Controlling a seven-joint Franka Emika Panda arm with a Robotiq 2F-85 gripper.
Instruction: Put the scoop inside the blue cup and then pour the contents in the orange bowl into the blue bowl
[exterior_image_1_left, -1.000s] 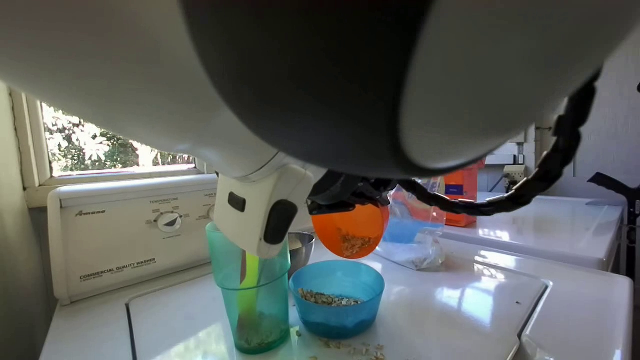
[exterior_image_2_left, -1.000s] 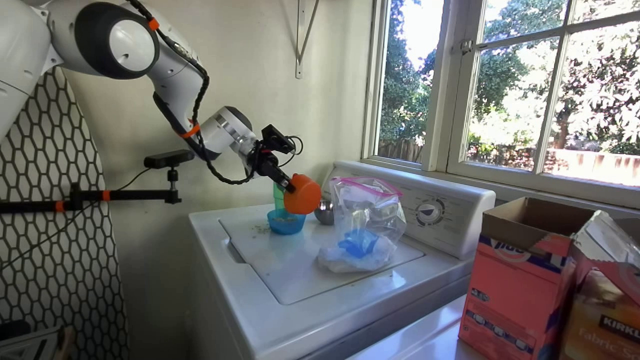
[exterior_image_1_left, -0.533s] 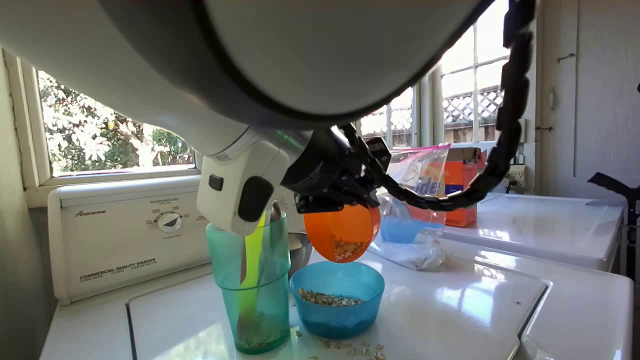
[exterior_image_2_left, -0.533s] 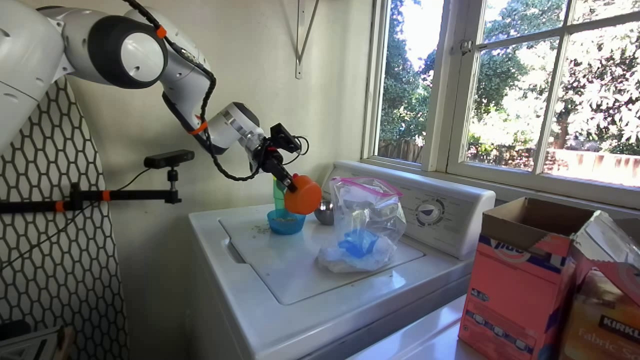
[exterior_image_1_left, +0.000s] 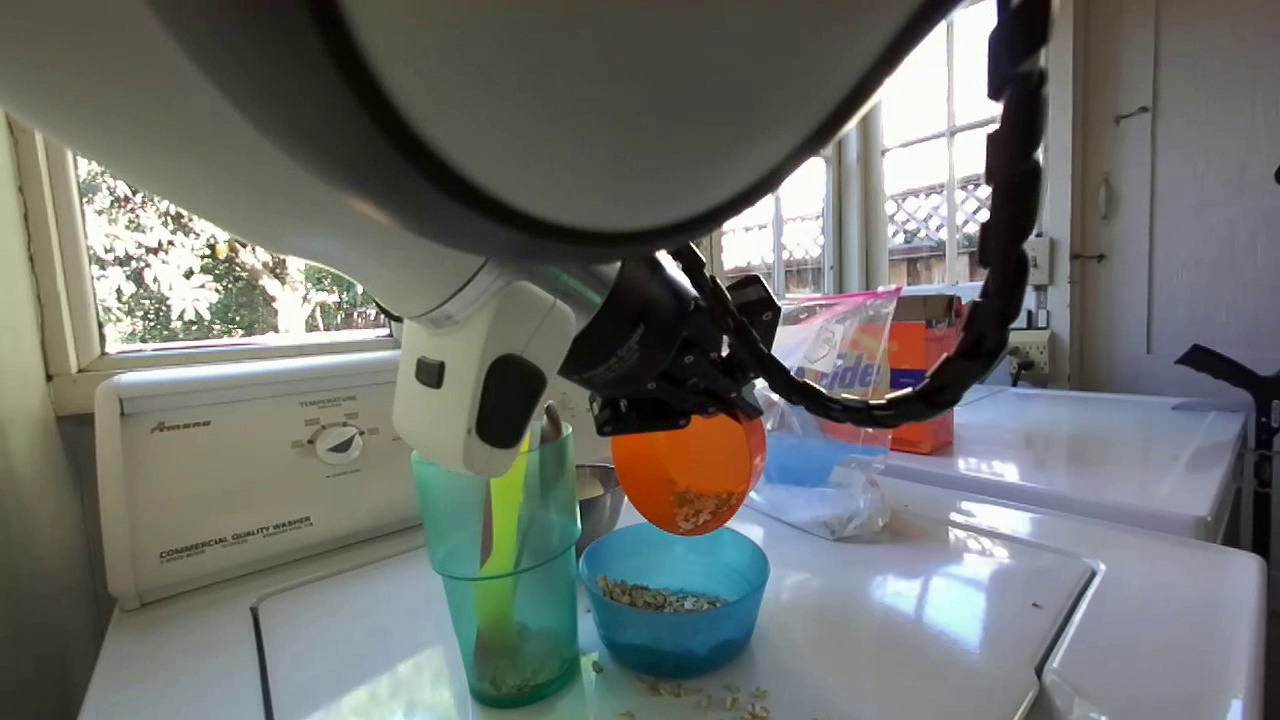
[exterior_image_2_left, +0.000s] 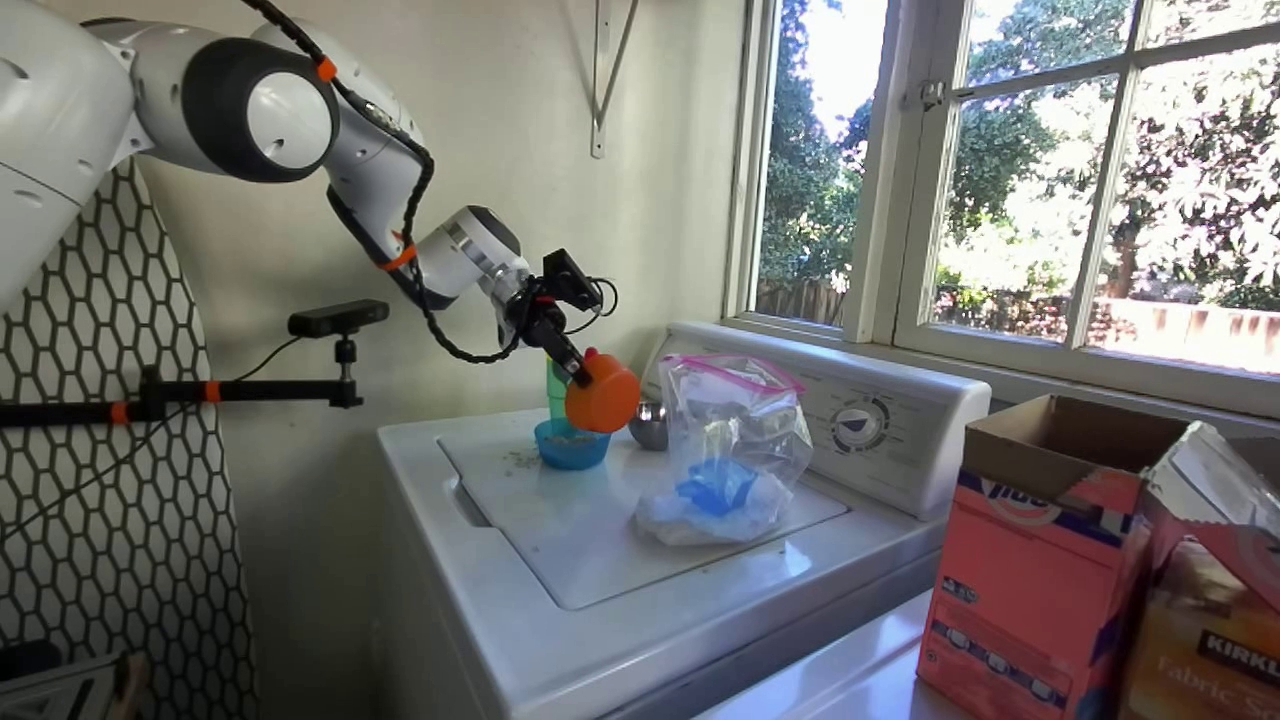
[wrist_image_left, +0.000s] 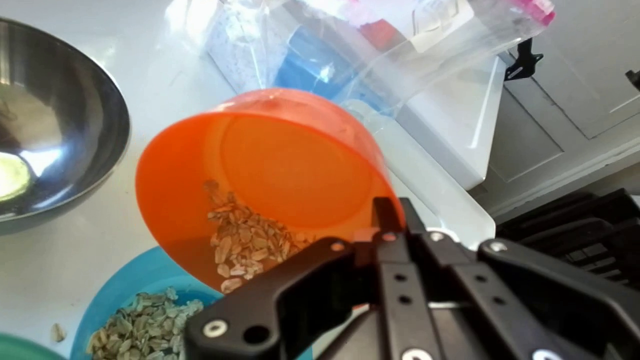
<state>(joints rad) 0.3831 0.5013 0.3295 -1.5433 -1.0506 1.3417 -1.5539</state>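
Observation:
My gripper is shut on the rim of the orange bowl. The bowl is tilted on its side, with oat flakes resting near its lower lip. It hangs just above the blue bowl, which also holds flakes and shows in the wrist view. The gripper and orange bowl also show in an exterior view. The blue cup stands upright beside the blue bowl. A yellow-green utensil stands in it. The scoop seems to be the dull reddish strip behind the cup's wall.
A metal bowl stands behind the blue bowl and cup. A clear zip bag stands on the washer top. Loose flakes lie by the blue bowl. Cardboard boxes stand off the washer's side.
The arm has shifted and the orange bowl has moved slightly towards the cup side and down, closer to the blue bowl. It stays tilted with flakes inside. The cup and blue bowl have not moved.

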